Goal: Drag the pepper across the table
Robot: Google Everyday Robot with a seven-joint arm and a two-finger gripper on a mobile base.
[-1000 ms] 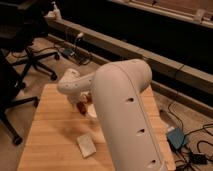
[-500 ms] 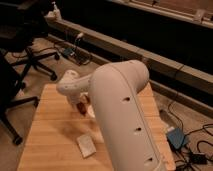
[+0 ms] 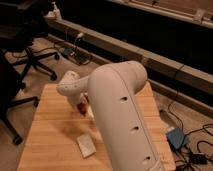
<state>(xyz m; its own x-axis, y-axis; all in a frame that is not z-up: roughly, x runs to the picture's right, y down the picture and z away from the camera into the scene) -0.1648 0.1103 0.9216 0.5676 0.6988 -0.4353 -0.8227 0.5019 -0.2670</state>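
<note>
Pale flat block (image 3: 86,145) sits near the front edge of the tabletop (image 3: 47,132), roughly mid-width. Black office chair (image 3: 39,62) off the far-left corner; blue box (image 3: 176,137) and cables (image 3: 200,150) on the floor past the right edge.

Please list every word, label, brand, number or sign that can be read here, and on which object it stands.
No readable text anywhere.
Arm: plain white, only dark holes.
Pale flat block on the table: no print seen.
Bottle on the far ledge: too small to read.
Claw, low at the pepper and mostly hidden behind the arm: no label seen.
</note>
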